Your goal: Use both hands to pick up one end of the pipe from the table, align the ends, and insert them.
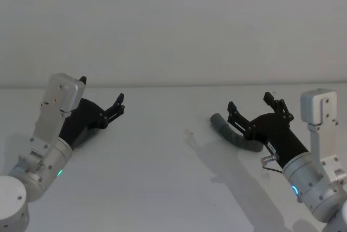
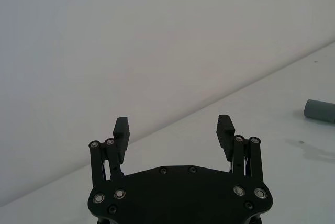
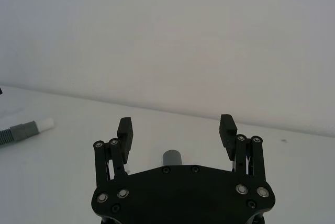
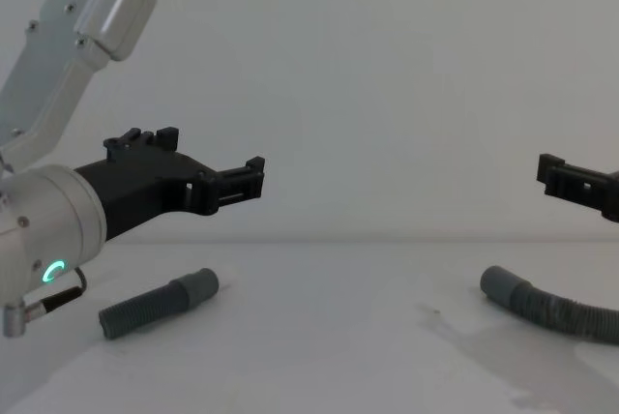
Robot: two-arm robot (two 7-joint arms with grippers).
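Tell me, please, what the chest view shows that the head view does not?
The chest view adds the pipe's left end, a smooth cuff on a ribbed stretch, lying on the table below the raised left gripper. The head view adds the whole right gripper, open, with its silver wrist, over the hose. Both share the open left gripper, the right end of the pipe and the white table.
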